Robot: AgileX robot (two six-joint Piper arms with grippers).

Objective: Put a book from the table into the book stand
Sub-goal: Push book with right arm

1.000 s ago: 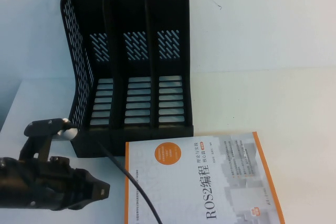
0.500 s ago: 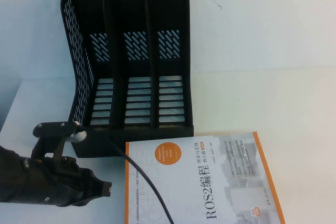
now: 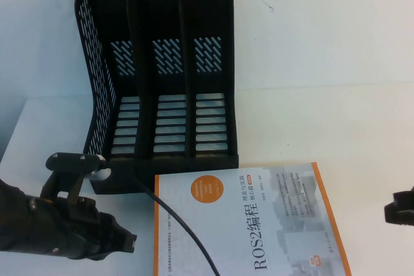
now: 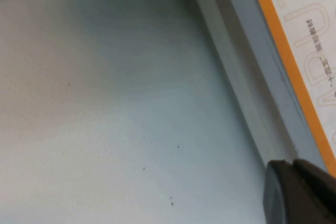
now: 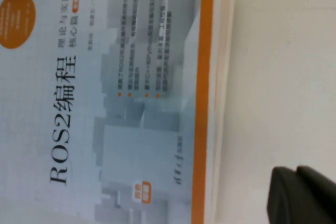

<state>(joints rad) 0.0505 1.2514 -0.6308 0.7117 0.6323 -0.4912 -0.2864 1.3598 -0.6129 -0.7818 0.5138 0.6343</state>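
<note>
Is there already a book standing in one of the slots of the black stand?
No, all three slots of the book stand are empty; the book lies flat on the table.

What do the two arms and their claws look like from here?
Left arm: black, bulky, with a bracket on top carrying a small white part, and a thin black cable trailing from it. Its left claw is black and blunt-tipped. The right claw shows only as a black block at the frame edge.

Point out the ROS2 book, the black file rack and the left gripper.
White-grey ROS2 paperback book with orange borders [image 3: 259, 224]: high view, cover centre.
Black plastic three-slot book stand [image 3: 162, 69]: high view, back wall of the middle slot.
Left gripper [image 3: 131, 242]: high view, shut fingertips left of the book.
</note>
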